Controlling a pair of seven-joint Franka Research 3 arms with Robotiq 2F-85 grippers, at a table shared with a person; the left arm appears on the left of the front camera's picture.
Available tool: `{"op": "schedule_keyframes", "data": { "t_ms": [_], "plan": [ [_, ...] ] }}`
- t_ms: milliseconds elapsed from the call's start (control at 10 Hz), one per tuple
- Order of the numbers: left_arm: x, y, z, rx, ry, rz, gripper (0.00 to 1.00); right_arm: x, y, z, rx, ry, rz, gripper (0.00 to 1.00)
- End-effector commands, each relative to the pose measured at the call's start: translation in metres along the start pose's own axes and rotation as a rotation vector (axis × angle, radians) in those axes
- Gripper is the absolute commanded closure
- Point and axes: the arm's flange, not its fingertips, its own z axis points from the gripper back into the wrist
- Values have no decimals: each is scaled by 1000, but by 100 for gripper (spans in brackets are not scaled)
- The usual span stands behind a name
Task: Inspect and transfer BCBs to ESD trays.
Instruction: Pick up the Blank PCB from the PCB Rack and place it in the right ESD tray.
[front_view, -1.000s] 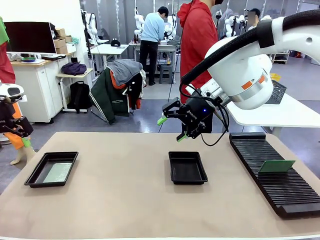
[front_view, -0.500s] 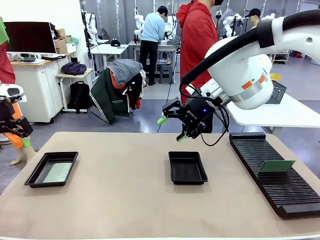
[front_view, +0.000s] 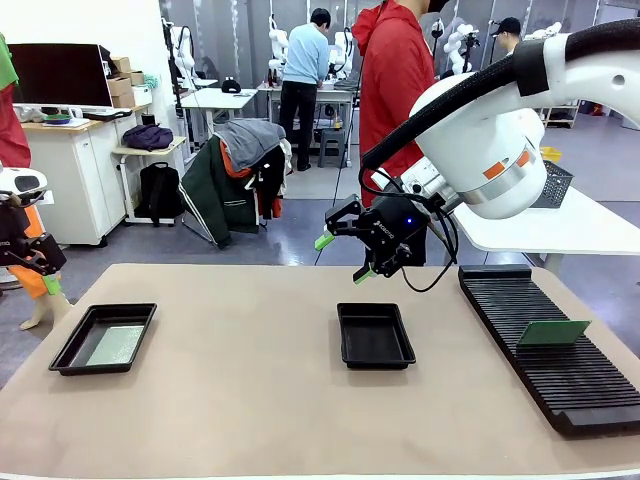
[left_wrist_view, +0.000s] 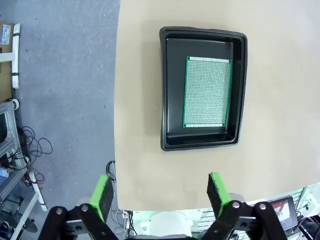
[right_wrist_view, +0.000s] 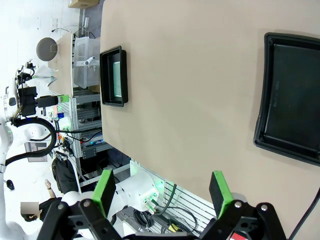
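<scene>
- Green board (left_wrist_view: 207, 92), speckled pale on its face, lies flat in a black tray (left_wrist_view: 164, 90) ahead of the left gripper (left_wrist_view: 160, 192). It is past the fingertips and offset toward the right-hand finger in the left wrist view.
- Its long axis points away from that gripper, in line with the tray's long sides, and it sits nearer the tray's right wall than its left.
- The left gripper's jaws are spread wide with nothing between them.
- The right gripper (front_view: 343, 258) hangs in the air, jaws likewise spread and empty. A second black tray (front_view: 376, 363) lies on the table (front_view: 250, 410) below it and slightly nearer the camera, with no board in it.
- In the front view, a second board (front_view: 553, 332) stands on its long edge in the ribbed black rack (front_view: 560, 385), well off to the right gripper's side. Its long axis runs along the ribs and its face leans back.
- The right wrist view looks down on the tan tabletop, with the bare tray at the picture's right edge and the loaded tray small and far off.
</scene>
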Motion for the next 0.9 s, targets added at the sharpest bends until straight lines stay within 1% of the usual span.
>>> {"op": "schedule_keyframes", "data": {
  "t_ms": [0,400,600,800],
  "plan": [
    [-1,-1,-2,-3,-9,1,0,0,2,0,-11,1,-12,0],
    [-1,-1,-2,-3,-9,1,0,0,0,0,0,0,0,0],
    [-1,-1,-2,-3,-9,1,0,-26,-17,42,-46,-44,78,0],
    [-1,-1,-2,-3,-9,1,0,-47,-32,92,-82,-55,188,0]
  ]
}}
